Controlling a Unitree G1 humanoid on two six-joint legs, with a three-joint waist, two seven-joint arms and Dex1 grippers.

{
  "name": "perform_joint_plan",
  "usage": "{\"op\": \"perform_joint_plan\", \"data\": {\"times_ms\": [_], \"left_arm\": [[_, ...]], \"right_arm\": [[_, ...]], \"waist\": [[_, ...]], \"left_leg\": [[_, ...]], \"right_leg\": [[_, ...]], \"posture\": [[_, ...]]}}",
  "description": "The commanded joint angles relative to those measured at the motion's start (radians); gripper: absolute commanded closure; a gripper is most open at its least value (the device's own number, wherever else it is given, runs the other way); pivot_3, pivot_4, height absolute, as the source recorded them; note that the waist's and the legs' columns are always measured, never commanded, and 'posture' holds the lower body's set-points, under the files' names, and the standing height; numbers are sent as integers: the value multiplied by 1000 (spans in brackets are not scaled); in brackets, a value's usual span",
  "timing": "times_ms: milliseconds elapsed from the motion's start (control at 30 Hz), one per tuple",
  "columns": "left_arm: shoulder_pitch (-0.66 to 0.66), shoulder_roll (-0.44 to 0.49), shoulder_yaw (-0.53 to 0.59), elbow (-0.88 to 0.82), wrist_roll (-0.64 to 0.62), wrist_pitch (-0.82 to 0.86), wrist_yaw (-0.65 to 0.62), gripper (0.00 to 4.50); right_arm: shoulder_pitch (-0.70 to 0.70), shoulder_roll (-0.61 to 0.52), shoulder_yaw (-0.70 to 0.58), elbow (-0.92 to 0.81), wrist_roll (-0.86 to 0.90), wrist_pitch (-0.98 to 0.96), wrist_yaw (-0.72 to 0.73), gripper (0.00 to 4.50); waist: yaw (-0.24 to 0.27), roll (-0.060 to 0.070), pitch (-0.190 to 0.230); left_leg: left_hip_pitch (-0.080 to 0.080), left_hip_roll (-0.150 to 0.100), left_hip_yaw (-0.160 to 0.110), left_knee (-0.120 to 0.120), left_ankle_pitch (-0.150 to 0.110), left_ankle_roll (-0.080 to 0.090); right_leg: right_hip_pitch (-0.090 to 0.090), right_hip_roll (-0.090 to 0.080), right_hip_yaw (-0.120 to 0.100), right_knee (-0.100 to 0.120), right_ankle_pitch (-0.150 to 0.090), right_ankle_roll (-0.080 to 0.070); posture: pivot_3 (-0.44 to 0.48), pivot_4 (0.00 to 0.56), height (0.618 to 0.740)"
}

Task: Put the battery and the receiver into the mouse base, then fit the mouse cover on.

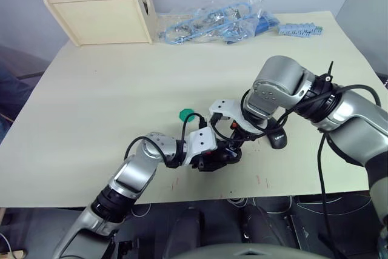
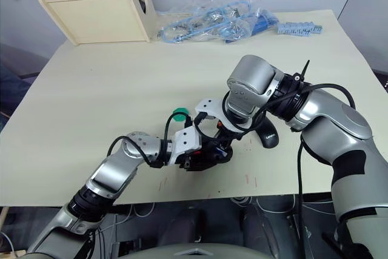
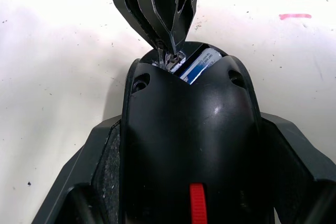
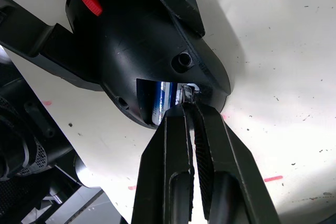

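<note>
From the head: mouse base (image 1: 217,157) clamped between left gripper (image 1: 212,157) fingers near table (image 1: 91,119) front edge, mouse cover (image 1: 276,139) just beside. Left wrist: battery (image 3: 195,66) seated in the base's open bay. Right wrist: right gripper (image 4: 190,109) fingertips pinched together on the small receiver (image 4: 187,94) at bay's edge.

This is looking like a lab or test workshop rather than a home. A plain pale table (image 1: 91,101) is standing against a bare grey wall, and small red marks (image 1: 262,181) are showing on its surface near the front edge. One light wooden box is sitting at the far corner, beside a heap of clear plastic bags (image 1: 212,22) holding blue parts. Loose cables (image 1: 291,204) are hanging below the table's front edge.
</note>
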Motion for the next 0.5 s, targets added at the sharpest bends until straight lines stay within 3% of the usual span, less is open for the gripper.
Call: {"op": "perform_joint_plan", "data": {"times_ms": [33, 500], "left_arm": [[30, -28, -44, 28, -13, -7, 1, 1544], [42, -52, -28, 63, -12, -56, -14, 1544]], "right_arm": [[13, 32, 44, -4, 14, 4, 12, 4500], [-37, 31, 119, 6, 29, 4, 70, 4500]], "waist": [[0, 1, -1], [3, 2, -2]], "left_leg": [[0, 0, 0, 0, 0, 0], [0, 0, 0, 0, 0, 0]], "right_leg": [[0, 0, 0, 0, 0, 0], [0, 0, 0, -1, 0, 0]], "posture": [[0, 150, 740], [0, 150, 740]]}}
